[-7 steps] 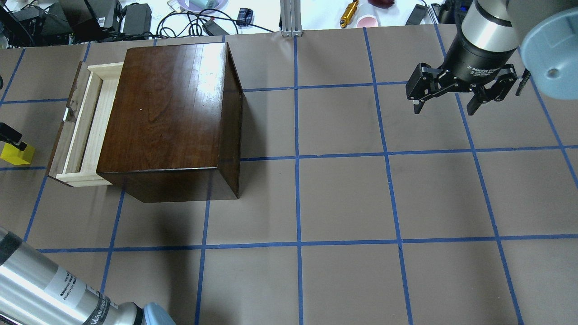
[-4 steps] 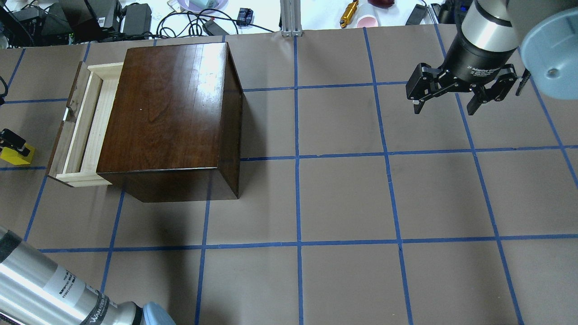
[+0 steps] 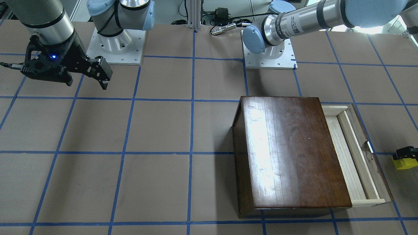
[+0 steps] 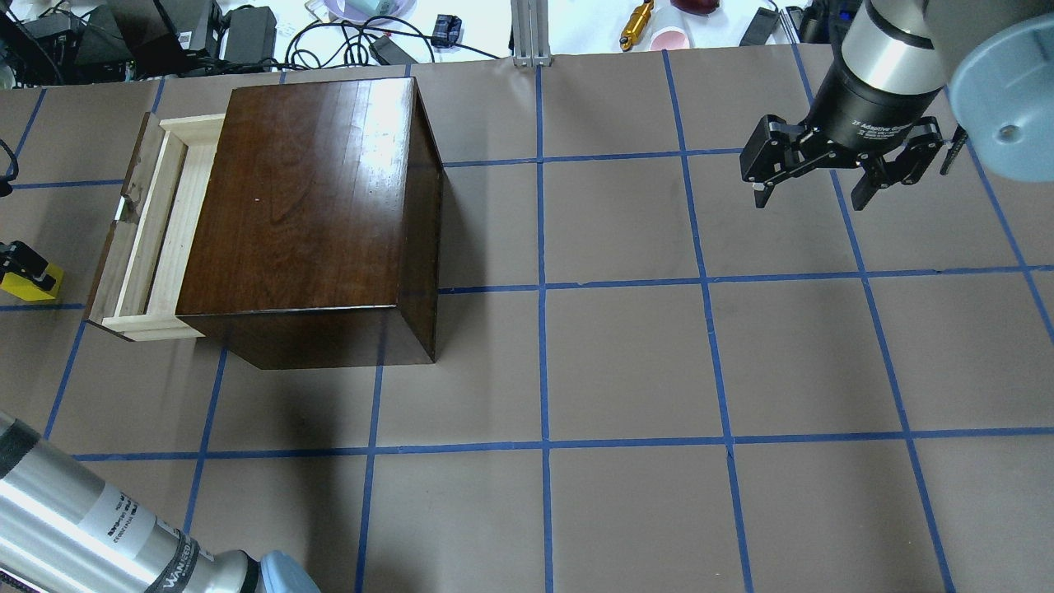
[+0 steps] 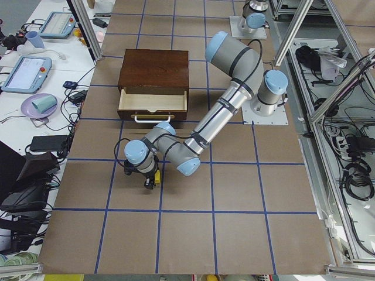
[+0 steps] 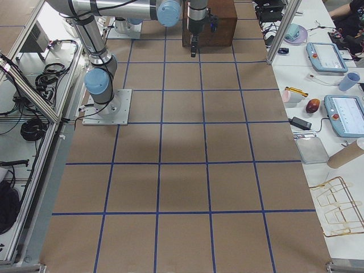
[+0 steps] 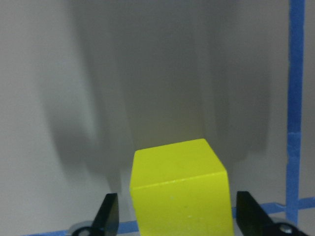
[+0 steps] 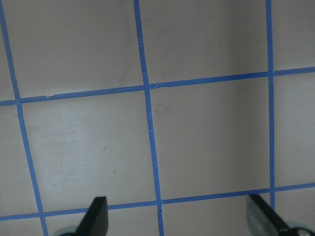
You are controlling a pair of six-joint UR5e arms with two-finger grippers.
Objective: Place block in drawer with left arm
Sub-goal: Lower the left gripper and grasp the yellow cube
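Note:
The yellow block sits on the table to the left of the open drawer of the dark-brown cabinet. My left gripper is down over the block at the view's left edge. In the left wrist view the block stands between the two fingers with a small gap on each side, so the gripper is open around it. The front-facing view shows the block beside the drawer. My right gripper hangs open and empty above the far right of the table.
The drawer's dark front panel faces the block, with a white handle. My left forearm crosses the near left corner. Cables and power bricks lie beyond the far edge. Blue tape lines grid the brown table.
My left gripper has come down over the yellow block, and its finger now covers more of the block. The block, the drawer and the right arm have not moved.

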